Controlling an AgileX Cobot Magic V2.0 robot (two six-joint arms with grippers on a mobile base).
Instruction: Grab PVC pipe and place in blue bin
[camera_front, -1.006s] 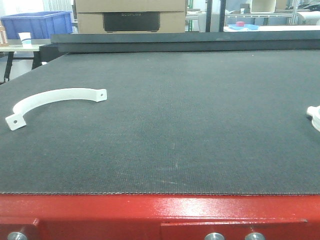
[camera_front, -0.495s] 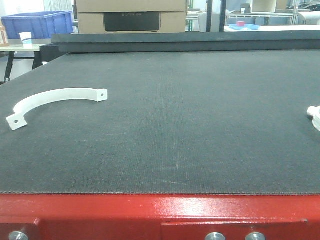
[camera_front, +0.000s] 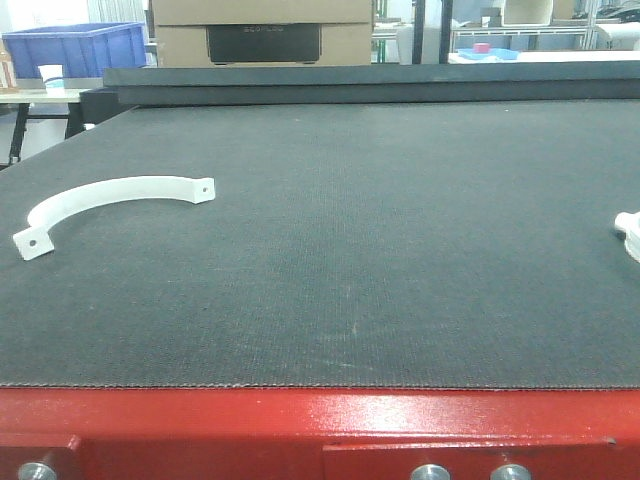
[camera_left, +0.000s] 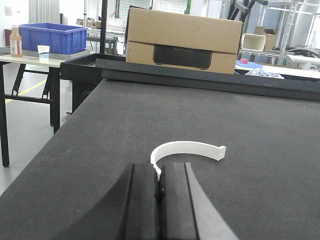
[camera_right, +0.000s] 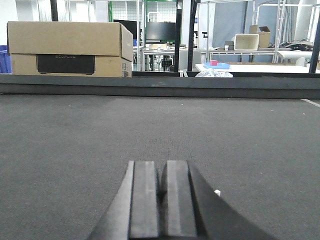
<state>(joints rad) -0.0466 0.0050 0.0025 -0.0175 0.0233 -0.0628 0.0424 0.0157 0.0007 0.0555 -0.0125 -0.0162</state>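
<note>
Left wrist-mounted: left claw (camera_left: 159, 172) clenched empty just behind the PVC pipe (camera_left: 190, 144); right claw (camera_right: 161, 172) clenched too.

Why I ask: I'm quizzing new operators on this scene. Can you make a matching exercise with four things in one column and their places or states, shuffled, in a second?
Column one
1. white plastic half-circle arc strap
2. blue plastic bin
3. brown cardboard box
4. left gripper

Column two
A. on a side table, off to the left past the mat
B. shut and holding nothing
C. lying flat on the left part of the dark mat
D. standing behind the mat's far edge

Pairs: 1-C, 2-A, 3-D, 4-B
</note>
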